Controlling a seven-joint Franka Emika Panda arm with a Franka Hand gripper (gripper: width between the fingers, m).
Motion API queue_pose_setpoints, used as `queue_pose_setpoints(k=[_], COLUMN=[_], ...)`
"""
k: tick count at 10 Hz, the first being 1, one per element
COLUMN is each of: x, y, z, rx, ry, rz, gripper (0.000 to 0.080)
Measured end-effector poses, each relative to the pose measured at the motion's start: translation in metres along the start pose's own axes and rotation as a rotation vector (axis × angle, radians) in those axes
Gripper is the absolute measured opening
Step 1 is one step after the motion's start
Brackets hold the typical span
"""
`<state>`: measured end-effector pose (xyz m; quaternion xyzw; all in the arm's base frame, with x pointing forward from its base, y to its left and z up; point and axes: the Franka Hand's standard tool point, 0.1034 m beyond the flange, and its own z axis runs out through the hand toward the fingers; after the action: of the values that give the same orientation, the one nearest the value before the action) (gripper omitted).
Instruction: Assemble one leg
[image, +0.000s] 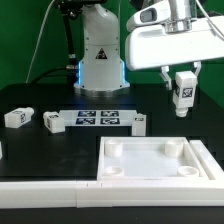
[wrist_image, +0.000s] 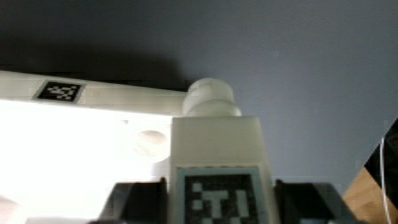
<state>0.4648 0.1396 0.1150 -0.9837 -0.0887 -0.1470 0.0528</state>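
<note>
My gripper (image: 182, 82) hangs in the air at the exterior view's upper right, shut on a leg (image: 183, 92), a white blocky peg with a black-and-white tag on its face. The leg points down, clear of the table, above and behind the far right corner of the white square tray (image: 118, 165). In the wrist view the leg (wrist_image: 217, 140) runs out from between the dark fingers (wrist_image: 134, 203), its rounded end over the dark table beside the tray's edge (wrist_image: 71, 130). Three more legs (image: 16, 117) (image: 52, 121) (image: 139, 121) lie on the table.
The marker board (image: 98, 118) lies flat behind the tray, between two of the loose legs. The robot's base (image: 100, 55) stands at the back centre. A white ledge (image: 40, 190) runs along the table's front edge, left of the tray.
</note>
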Motion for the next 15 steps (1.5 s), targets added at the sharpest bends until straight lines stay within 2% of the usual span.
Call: queue_pose_setpoints(k=[1,3,6,7,10,11,14,15], x=[0.013,0.052,0.097,0.104,0.104,0.104,0.105,0.113], y=[0.015,0.036,0.056,0.057,0.057,0.059,0.057,0.058], z=[0.002,0.006,0.021,0.024,0.025,0.025,0.029,0.034], rx=[-0.007,-0.013,-0.012,-0.010,-0.012,-0.020,-0.016,-0.014], ry=[0.002,0.025,0.059,0.065,0.071,0.098,0.093,0.099], rz=[-0.041,-0.079,-0.100,-0.098,-0.098,-0.097,-0.091,-0.090], gripper=[0.0290,0.0290,0.0290,0.0290,0.0290,0.0290,0.0290,0.0290])
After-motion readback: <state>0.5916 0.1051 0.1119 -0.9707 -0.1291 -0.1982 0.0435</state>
